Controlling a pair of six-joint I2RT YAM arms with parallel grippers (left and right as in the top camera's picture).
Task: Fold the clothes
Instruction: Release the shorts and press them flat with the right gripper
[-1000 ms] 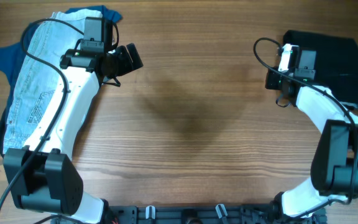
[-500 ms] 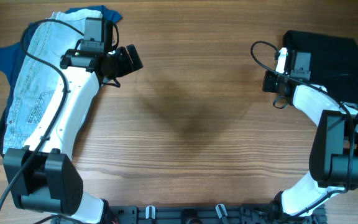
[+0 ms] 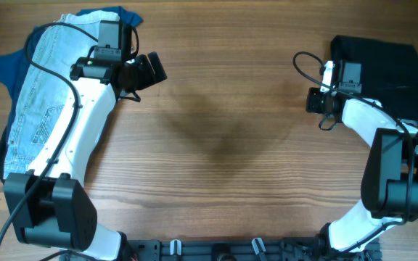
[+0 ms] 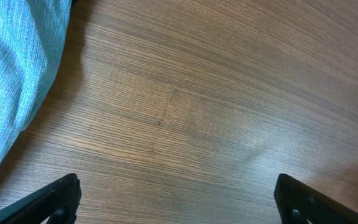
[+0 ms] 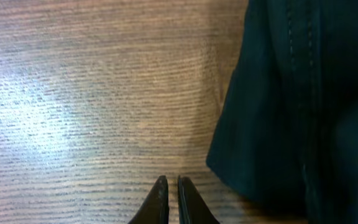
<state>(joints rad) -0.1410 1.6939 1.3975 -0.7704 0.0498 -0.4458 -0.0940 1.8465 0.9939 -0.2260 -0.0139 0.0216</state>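
Right gripper [image 5: 169, 198] has its fingertips pinched almost together on nothing, just left of the black garment [image 5: 291, 93] lying folded at the far right. Left gripper [image 4: 176, 193] is spread wide and empty, beside the denim [image 3: 38, 101] heaped far left over a royal-blue piece [image 3: 7, 69]. It's all soft, floppy stuff, so I'd pinch a hem or corner. The left arm [image 3: 85, 130] covers part of that pile, and there's probably more underneath.

Blues and black on a brown, fine-grained wooden table [image 3: 223, 145].
The denim [image 3: 31, 94] is faded light blue with pale stitching; the cloth [image 3: 9, 69] beneath it royal blue; the garment [image 3: 383, 65] at right plain black.
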